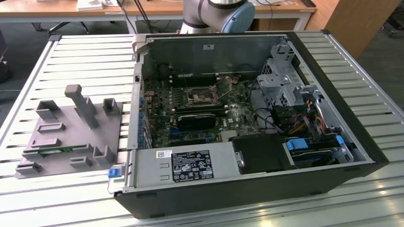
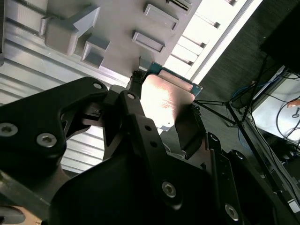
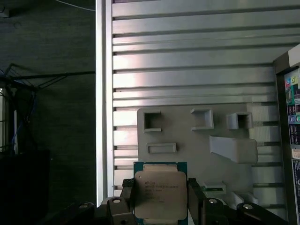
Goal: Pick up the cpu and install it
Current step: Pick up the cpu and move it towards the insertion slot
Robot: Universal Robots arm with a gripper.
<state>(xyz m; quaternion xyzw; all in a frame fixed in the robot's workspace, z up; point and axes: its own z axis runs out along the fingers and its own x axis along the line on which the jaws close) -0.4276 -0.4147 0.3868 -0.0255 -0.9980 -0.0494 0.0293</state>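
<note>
First wrist view: the cpu (image 3: 160,196) sits between the two black fingers (image 3: 196,199) of the claw (image 3: 161,206). Its silvery top plate faces the camera and a thin green rim shows round the edges. One finger presses on each of two opposite sides, so the claw is clamped on the chip.

Beyond the chip lies the grey fixture block (image 3: 187,136) with its rectangular pockets and one wedge-shaped post, resting on the slatted metal surface (image 3: 187,56). The chip overlaps one edge of the fixture in this view. I cannot tell whether it touches the fixture. An edge of the computer case (image 3: 293,93) shows beside the fixture.

Second wrist view: the cpu (image 2: 164,101) is seen at a slant, plate glaring in the light, with a finger (image 2: 136,93) hard against its side. The grey fixture and the slats lie behind it.

Exterior view: the open computer case (image 1: 353,94) lies on its side on the surface, with the motherboard (image 1: 189,123) exposed. A square socket (image 1: 203,97) sits near the board's middle. A grey, white-labelled power supply box (image 1: 183,165) fills the case corner nearest the camera. The fixture (image 1: 69,127) rests just beside the case, on the exterior view's left. The arm's base (image 1: 215,12) stands behind the case.
</note>
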